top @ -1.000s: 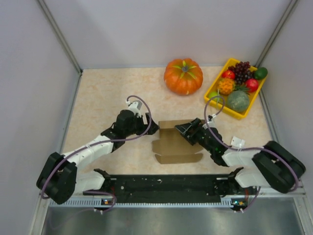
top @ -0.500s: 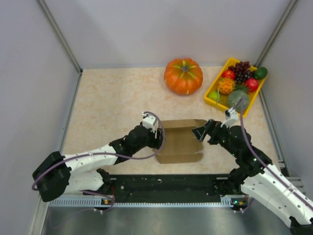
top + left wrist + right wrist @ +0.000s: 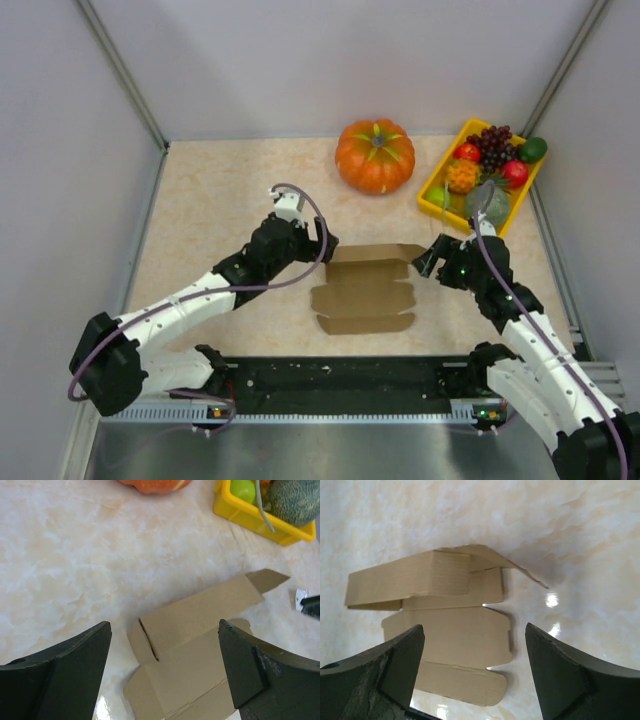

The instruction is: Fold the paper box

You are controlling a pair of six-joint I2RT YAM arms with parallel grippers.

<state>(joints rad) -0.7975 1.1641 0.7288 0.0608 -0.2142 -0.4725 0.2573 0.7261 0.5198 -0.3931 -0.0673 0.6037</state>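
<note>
Cardboard lies near the middle of the table (image 3: 220, 200): the paper box (image 3: 365, 290), a plain brown sheet, mostly flat. Its far strip is folded up along the twelve o'clock edge, and a pointed flap sticks out at two o'clock. Just beside the box's ten o'clock corner hangs the left gripper (image 3: 320, 248), jaws spread wide with nothing between them. Off the two o'clock end sits the right gripper (image 3: 428, 262), likewise spread and empty, close to that pointed flap. At twelve o'clock from the box, well apart, stands an orange pumpkin (image 3: 375, 155). At two o'clock, in the far right corner, is a yellow tray (image 3: 455, 222) of fruit.
</note>
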